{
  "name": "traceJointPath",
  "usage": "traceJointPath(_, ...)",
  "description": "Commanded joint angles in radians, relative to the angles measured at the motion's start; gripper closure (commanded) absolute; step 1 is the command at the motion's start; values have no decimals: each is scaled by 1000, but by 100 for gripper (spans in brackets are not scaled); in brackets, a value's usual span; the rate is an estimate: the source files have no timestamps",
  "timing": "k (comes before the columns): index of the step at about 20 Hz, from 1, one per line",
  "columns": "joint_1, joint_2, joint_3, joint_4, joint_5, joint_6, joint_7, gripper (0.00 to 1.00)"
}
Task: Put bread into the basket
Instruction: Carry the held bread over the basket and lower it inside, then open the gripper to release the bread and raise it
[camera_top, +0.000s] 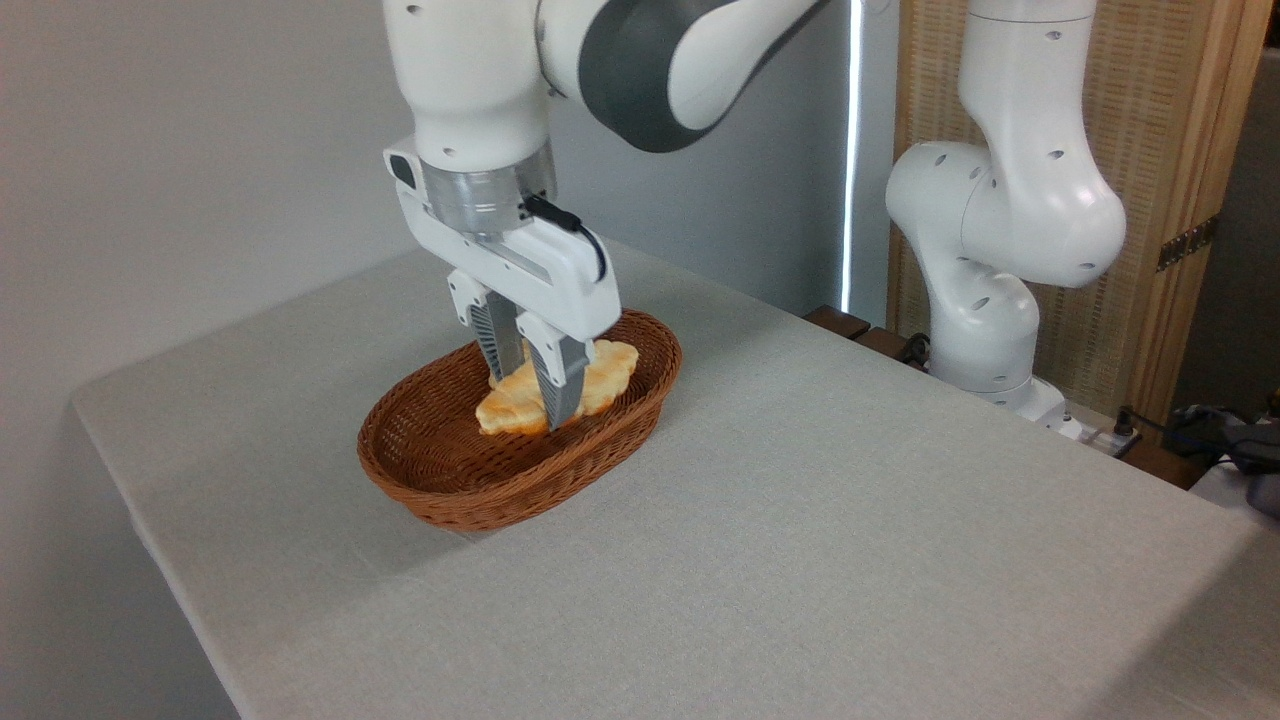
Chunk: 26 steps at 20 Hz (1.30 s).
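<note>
bench (850, 520): grey cloth, carries the work | basket (440, 470): left of centre, open side up to take the load | bread (505, 410): inside basket, low over its floor, tilted | claw (540, 395): upright, fingers opening across the loaf's middle | judgement: release under way | arm base: far right

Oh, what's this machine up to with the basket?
A white robot arm is putting a piece of bread into a brown wicker basket on a grey table. Its gripper reaches down inside the basket with a finger on either side of the loaf, opening to release it. The bread is within the basket's rim, toward the far end; whether it already rests on the bottom is hard to tell. The gripper is letting go now.
</note>
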Motion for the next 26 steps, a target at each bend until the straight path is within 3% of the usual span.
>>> traceJointPath(1,3,-5,-30,11,-32,-1,1,0)
traceJointPath(13,4,-8,-38,71,-35,-1,-27,0)
traceJointPath(17,15,-39,-12,120,26,-12,-21,0)
traceJointPath(21,15,-69,86,142,92,-19,2,0)
traceJointPath(23,15,-69,106,142,129,-58,83,0)
traceJointPath(26,14,-69,121,143,129,-104,160,0)
